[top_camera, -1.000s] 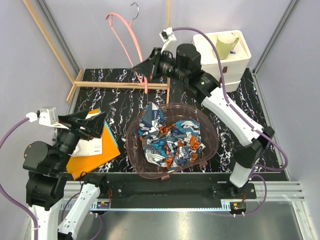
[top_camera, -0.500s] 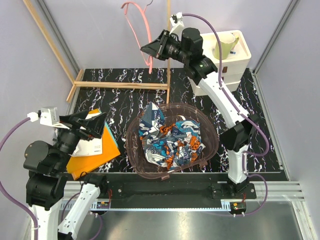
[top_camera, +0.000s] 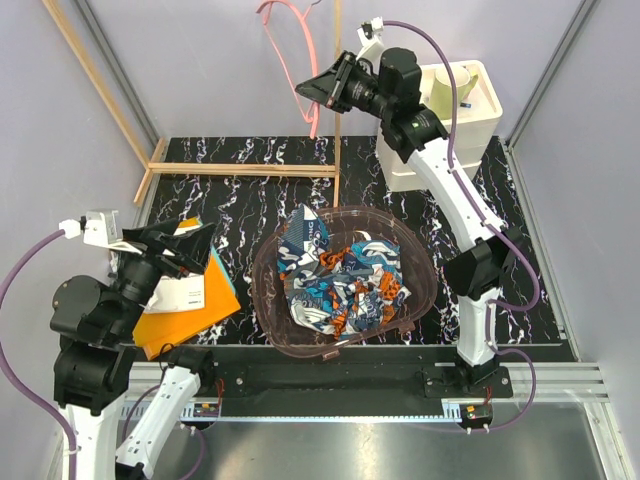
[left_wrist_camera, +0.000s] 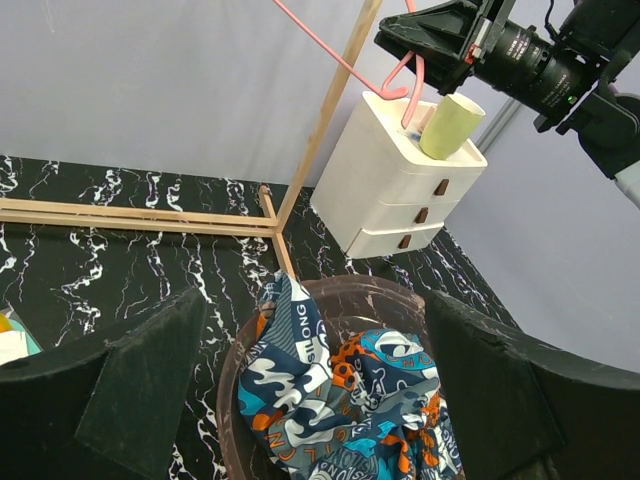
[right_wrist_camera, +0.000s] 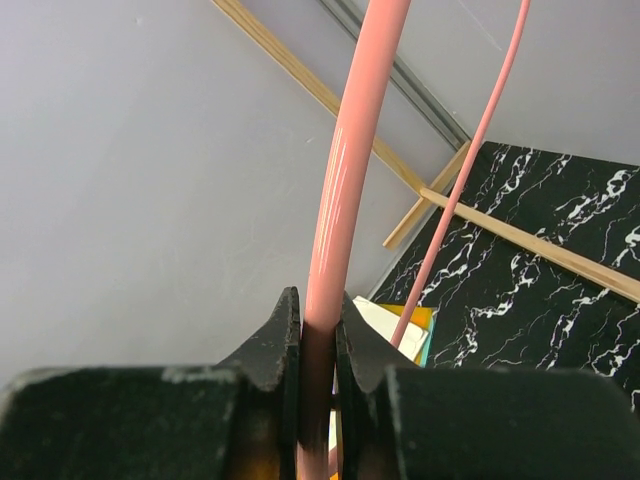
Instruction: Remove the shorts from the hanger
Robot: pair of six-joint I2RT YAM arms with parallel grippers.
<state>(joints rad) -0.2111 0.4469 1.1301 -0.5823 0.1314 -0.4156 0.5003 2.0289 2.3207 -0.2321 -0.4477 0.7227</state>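
Note:
The printed shorts (top_camera: 340, 280) lie crumpled inside a brown round basket (top_camera: 262, 290), apart from the hanger; the left wrist view shows the shorts (left_wrist_camera: 340, 400) too. The salmon-pink hanger (top_camera: 300, 40) hangs high at the back, bare. My right gripper (top_camera: 318, 90) is shut on one of its thin bars (right_wrist_camera: 345, 200), which passes between the fingers (right_wrist_camera: 285, 330). My left gripper (top_camera: 172, 250) stands open at the left above some papers, nothing between its fingers (left_wrist_camera: 130, 390). The hanger's hook is cut off by the top edge.
A white drawer unit (top_camera: 470, 120) with a green mug (top_camera: 452, 92) on top stands at the back right. Straight wooden rods (top_camera: 240, 170) form a frame at the back left. Orange and teal folders (top_camera: 195, 300) lie under the left gripper.
My right arm has carried the hanger toward the back and slightly to the right, away from the basket. The right gripper has turned slightly. The shorts have not moved.

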